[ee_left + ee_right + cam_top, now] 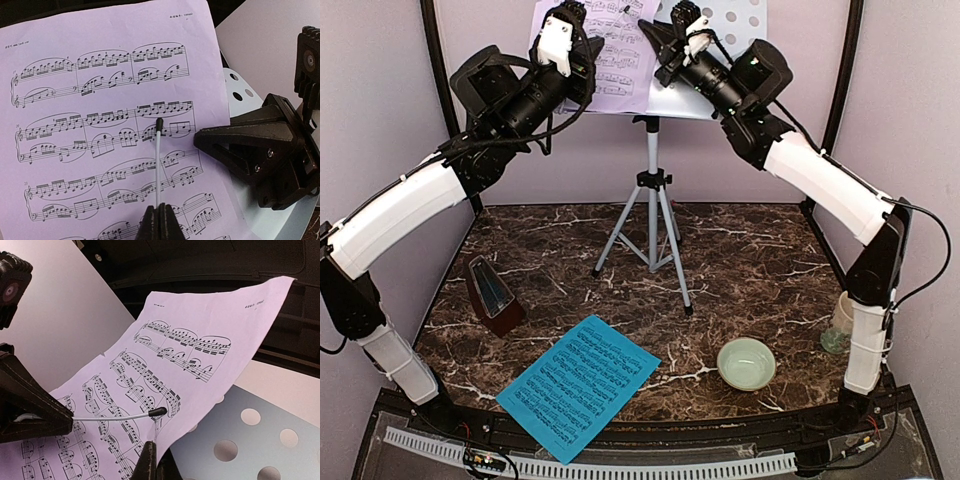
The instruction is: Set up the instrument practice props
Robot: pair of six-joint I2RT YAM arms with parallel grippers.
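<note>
Hazard: left gripper clamps thin white wire retainer over lavender sheet-music page on white perforated stand desk; right gripper pinches page edge; opposed pulling may tear paper.

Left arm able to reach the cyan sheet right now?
Probably not yet: the left gripper is shut on the wire page retainer up at the stand and must let go first. The cyan sheet itself lies uncovered near that arm's base.
</note>
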